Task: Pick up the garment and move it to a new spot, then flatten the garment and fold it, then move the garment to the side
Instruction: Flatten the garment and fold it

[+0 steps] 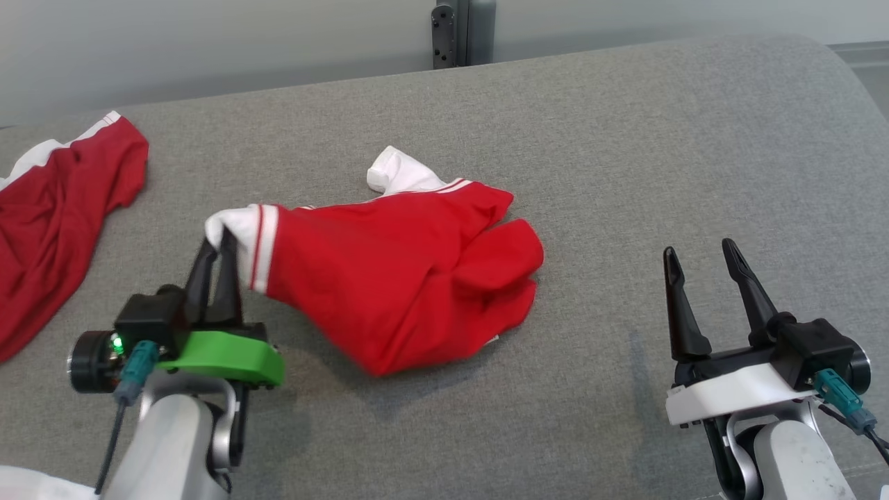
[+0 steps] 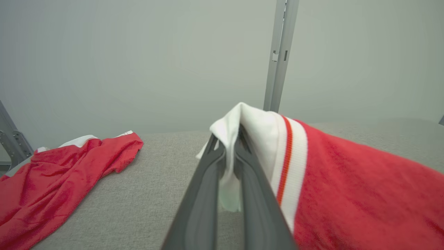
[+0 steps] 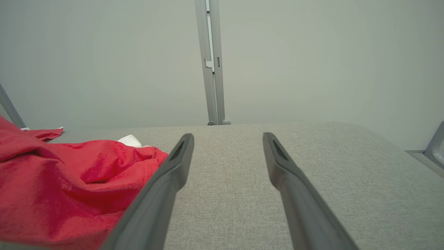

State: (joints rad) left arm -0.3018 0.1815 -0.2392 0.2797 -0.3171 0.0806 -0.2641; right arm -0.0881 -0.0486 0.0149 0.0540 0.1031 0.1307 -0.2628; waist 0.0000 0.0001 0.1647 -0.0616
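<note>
Garment, red, its white cuff clenched in left end effector, right end effector released

Cloth of garment: red knit, matt, slightly fuzzy; cuff white, ribbed.
Covering of counter: grey woven fabric, coarse, matt.
Both left end effector and right end effector: dark smooth plastic, matt.

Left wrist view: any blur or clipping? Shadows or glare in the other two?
Left wrist view: left gripper soft near the lens, red garment slightly smeared, white trim bright but not clipped. Head view: even diffuse light, faint shadow on the grey padded surface under the lifted garment. Right wrist view: right gripper soft at its base, weave sharp, no glare.
</note>
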